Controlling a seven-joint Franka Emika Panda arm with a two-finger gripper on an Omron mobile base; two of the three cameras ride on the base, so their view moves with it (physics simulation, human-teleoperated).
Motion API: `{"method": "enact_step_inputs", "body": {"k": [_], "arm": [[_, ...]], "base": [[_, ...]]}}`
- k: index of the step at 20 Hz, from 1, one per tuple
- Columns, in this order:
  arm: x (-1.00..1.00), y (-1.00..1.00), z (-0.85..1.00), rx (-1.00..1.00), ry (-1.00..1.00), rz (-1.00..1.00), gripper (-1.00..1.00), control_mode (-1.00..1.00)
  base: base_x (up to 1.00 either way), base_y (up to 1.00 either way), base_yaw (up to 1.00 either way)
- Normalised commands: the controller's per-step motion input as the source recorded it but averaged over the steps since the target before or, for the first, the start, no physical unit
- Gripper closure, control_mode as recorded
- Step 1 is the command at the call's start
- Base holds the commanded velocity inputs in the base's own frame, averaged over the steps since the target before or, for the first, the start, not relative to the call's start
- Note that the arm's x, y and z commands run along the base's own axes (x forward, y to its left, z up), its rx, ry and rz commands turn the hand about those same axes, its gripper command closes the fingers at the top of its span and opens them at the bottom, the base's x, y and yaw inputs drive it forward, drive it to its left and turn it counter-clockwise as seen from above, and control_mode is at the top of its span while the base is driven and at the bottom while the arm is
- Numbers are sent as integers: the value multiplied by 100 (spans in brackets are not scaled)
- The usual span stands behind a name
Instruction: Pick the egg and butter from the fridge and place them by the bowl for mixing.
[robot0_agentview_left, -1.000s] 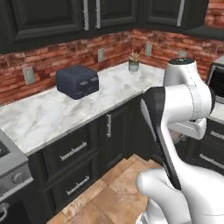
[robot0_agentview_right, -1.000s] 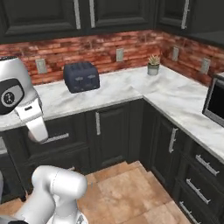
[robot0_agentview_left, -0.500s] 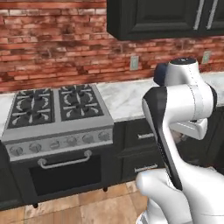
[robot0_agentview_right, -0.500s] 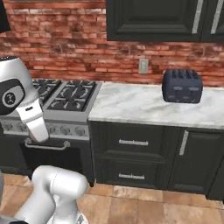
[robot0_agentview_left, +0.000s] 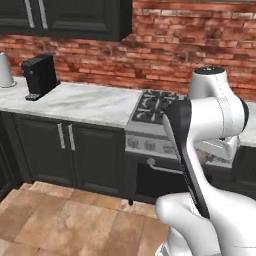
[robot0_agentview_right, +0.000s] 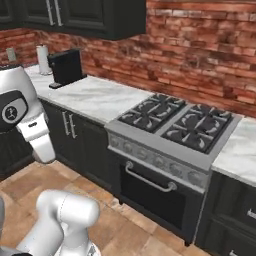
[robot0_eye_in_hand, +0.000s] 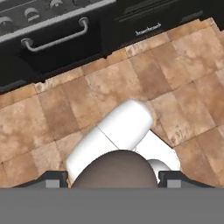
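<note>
Standing folded and upright in front of the stove (robot0_agentview_right: 175, 125), white arm (robot0_agentview_left: 210, 115) with elbow raised high and forearm dropping back toward the base, hiding the stove's right half in the left base view. Pointing the hand straight down at the brown tile floor (robot0_eye_in_hand: 65, 100) just before the stove, with the oven door handle (robot0_eye_in_hand: 54, 37) along the top of the hand view. Gripper (robot0_eye_in_hand: 113, 178) spread wide, fingertips (robot0_eye_in_hand: 52, 178) well apart, the brown egg clamped between them. Behind the stove, red brick wall (robot0_agentview_left: 200, 40); left of the stove, white marble counter (robot0_agentview_left: 85, 102) over dark lower cabinets (robot0_agentview_left: 65, 150), with dark upper cabinets (robot0_agentview_left: 75, 17) above. Farther left of the stove on that counter, black coffee machine (robot0_agentview_left: 40, 75), then a white upright cylinder (robot0_agentview_left: 4, 70) just beyond it. No clutter on the floor between base and stove.
</note>
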Motion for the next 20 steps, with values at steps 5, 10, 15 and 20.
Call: {"method": "enact_step_inputs", "body": {"k": [5, 10, 15, 20], "arm": [[0, 0, 0, 0, 0, 0, 100, 100], [0, 0, 0, 0, 0, 0, 100, 100], [0, 0, 0, 0, 0, 0, 100, 100], [0, 0, 0, 0, 0, 0, 100, 100]], "base": [[8, 51, 80], [11, 35, 83], [12, 42, 80], [23, 54, 75]]}}
